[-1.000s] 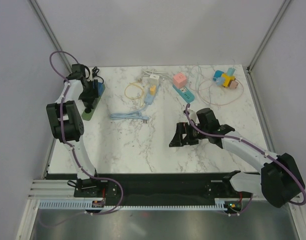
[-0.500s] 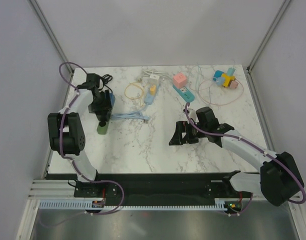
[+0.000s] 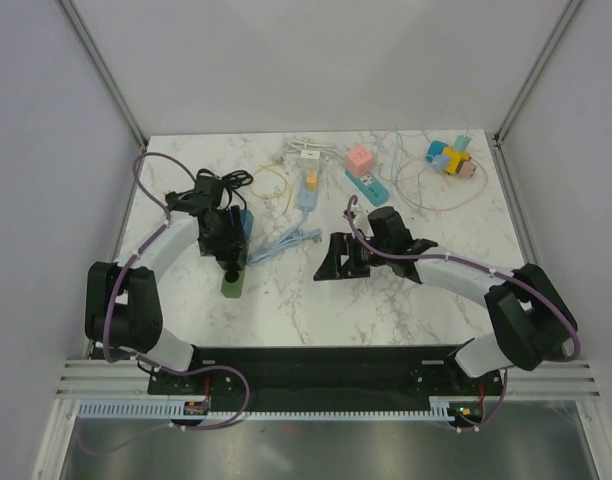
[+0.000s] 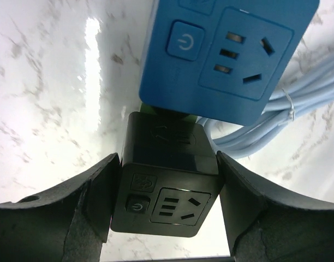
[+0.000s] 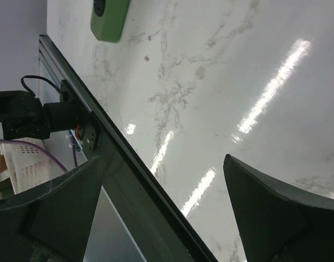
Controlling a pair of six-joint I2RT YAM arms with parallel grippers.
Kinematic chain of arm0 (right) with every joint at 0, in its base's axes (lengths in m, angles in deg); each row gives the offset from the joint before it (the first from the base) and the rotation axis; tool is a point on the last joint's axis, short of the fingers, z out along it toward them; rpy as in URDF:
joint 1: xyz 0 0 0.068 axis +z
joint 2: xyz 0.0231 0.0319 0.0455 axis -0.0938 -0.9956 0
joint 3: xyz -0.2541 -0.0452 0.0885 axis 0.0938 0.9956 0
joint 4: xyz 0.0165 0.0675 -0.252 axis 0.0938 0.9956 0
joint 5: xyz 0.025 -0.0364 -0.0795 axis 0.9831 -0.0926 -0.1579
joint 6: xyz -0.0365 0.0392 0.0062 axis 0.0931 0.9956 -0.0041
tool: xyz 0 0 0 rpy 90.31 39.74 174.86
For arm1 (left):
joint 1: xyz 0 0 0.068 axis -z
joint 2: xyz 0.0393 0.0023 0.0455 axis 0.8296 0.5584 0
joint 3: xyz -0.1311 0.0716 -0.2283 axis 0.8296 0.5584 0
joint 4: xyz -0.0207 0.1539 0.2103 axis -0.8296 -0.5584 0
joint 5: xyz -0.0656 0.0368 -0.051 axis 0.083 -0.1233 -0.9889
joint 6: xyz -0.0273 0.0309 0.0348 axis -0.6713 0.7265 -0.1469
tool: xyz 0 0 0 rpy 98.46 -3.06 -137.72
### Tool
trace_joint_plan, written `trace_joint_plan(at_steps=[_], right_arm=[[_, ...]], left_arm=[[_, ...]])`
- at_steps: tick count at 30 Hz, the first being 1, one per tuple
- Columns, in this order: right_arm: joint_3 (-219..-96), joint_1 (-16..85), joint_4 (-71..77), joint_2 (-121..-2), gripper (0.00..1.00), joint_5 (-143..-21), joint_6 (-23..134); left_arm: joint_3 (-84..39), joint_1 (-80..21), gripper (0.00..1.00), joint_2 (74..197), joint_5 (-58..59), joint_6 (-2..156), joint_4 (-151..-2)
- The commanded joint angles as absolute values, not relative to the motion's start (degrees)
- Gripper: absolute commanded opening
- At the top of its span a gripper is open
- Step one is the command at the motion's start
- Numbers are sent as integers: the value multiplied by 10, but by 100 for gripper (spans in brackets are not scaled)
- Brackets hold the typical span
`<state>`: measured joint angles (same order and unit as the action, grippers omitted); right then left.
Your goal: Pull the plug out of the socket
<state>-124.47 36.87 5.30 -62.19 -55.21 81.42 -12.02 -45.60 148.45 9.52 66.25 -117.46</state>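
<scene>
My left gripper (image 3: 229,248) is shut on a black cube plug (image 4: 167,180), its fingers (image 4: 79,207) pressed against both sides. The black cube sits on a green socket strip (image 3: 232,283), of which only a sliver (image 4: 156,111) shows in the left wrist view. A blue cube plug (image 4: 227,49) with a power button sits right behind the black one, and also shows from above (image 3: 245,221). Another strip's light blue cable (image 3: 286,240) lies to the right. My right gripper (image 3: 331,262) is open and empty, low over the marble right of the strip. The strip's end (image 5: 108,19) shows in the right wrist view.
At the back stand a pink cube on a teal strip (image 3: 367,180), a yellow-and-blue cluster of adapters (image 3: 450,157) with thin looped cables, and a light blue strip with a yellow plug (image 3: 306,185). The table's near edge rail (image 5: 129,180) is close below my right gripper.
My left gripper has carried the green strip with the black and blue cubes from the far left toward the near middle. My right gripper has moved left toward it.
</scene>
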Motion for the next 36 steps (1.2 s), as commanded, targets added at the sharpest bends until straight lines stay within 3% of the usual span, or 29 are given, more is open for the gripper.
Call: trace_joint_plan(at_steps=[1, 9, 19, 26, 28, 29, 31, 32, 33, 35, 36], right_arm=[[-1300, 418, -63, -677, 98, -526, 868], [-1379, 514, -198, -804, 94, -546, 923], [-1349, 580, -321, -894, 72, -615, 982], [-1342, 593, -346, -932, 72, -672, 989], [-1342, 595, -345, -933, 68, -687, 987], [-1342, 597, -344, -935, 66, -703, 985], [-1338, 597, -334, -938, 38, -731, 983], [-1336, 597, -333, -939, 38, -731, 984], [-1329, 597, -333, -938, 28, -747, 984], [-1321, 597, -330, -936, 23, -761, 985], [-1316, 597, -327, -936, 14, -770, 983]], left_arm=[[-107, -439, 2, 1430, 4, 607, -1171], [-84, -438, 2, 1365, -74, 591, -1156], [-21, -438, 2, 1331, -153, 559, -1094], [16, -438, 2, 1318, -189, 525, -1052], [24, -438, 2, 1313, -196, 520, -1045], [27, -438, 2, 1310, -197, 517, -1042], [35, -438, 2, 1303, -207, 509, -1028], [37, -438, 2, 1300, -207, 505, -1019], [39, -438, 2, 1299, -219, 503, -1015], [38, -438, 2, 1301, -224, 508, -1015], [39, -438, 2, 1302, -228, 510, -1016]])
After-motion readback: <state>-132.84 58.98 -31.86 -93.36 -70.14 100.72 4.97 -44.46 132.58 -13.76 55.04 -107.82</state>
